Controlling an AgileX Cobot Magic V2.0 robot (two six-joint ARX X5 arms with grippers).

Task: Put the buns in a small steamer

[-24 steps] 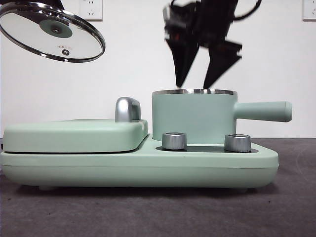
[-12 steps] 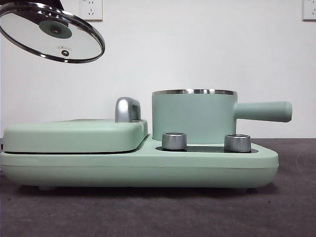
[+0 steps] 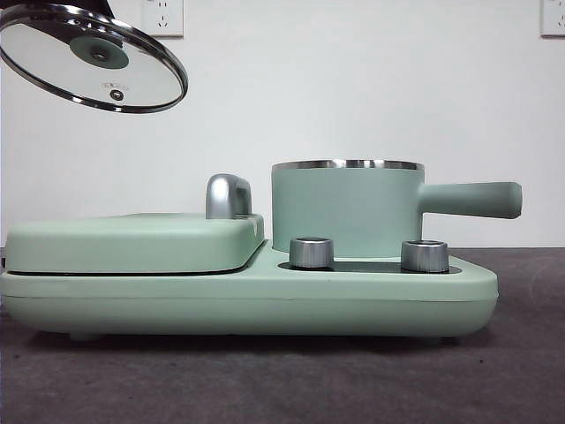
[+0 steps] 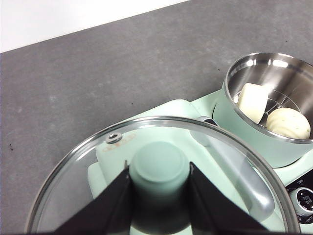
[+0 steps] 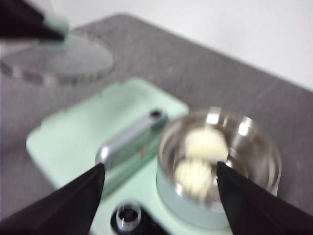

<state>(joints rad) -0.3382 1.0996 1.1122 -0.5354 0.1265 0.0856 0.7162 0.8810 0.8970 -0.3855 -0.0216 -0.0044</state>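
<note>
Left gripper [image 4: 159, 169]: jaws clamped on the green knob [image 4: 160, 168] of the glass lid [image 4: 73, 191], one black jaw on either side of the knob. In the front view the lid [image 3: 93, 57] hangs tilted in the air at about 10 o'clock, well above the flat griddle plate [image 3: 132, 243] and clear of everything under it.

Right gripper [image 5: 159, 191]: jaws spread wide, nothing between them. It is raised above the appliance, looking down at the pot; that view is blurred. It does not show in the front view.

Front view, nearest first: two steel dials [image 3: 312, 252] at about 4 to 5 o'clock, on the front ledge of the mint-green base [image 3: 265, 305], which sits on the dark grey table [image 3: 265, 380]. Behind the dials stands the small steamer [image 3: 346, 208], uncovered, steel rim up, straight handle [image 3: 468, 199] pointing to 3 o'clock. The chrome handle [image 3: 228, 194] of the griddle plate stands just beside the pot at its 9 o'clock side.

Both buns lie inside the steamer, on its steel rack. Left wrist view: smooth bun [image 4: 252, 101] and ridged bun [image 4: 288, 123] close together; cannot tell if they touch.

Farthest: white wall with an outlet [image 3: 161, 16] at 11 o'clock.
</note>
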